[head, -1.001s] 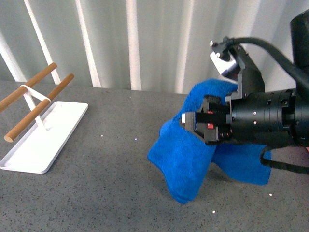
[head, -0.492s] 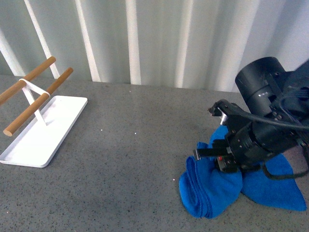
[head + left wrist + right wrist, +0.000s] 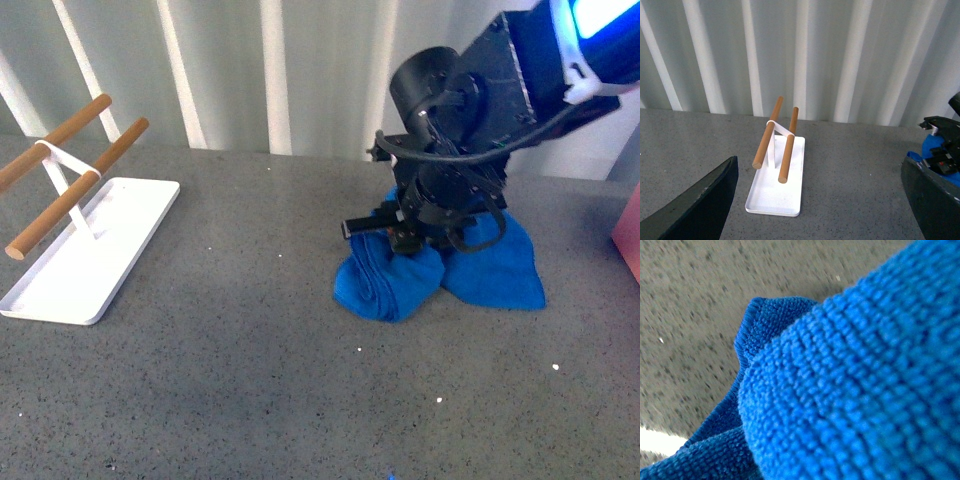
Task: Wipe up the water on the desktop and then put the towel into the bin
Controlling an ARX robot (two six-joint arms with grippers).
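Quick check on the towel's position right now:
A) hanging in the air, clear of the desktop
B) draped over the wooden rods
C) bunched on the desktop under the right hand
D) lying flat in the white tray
C: the front view shows the towel crumpled on the desktop, with the right hand down on top of it.

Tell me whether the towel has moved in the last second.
Yes. The towel under the right gripper has slid across the desktop away from the robot and slightly toward the white tray, now level with its length.
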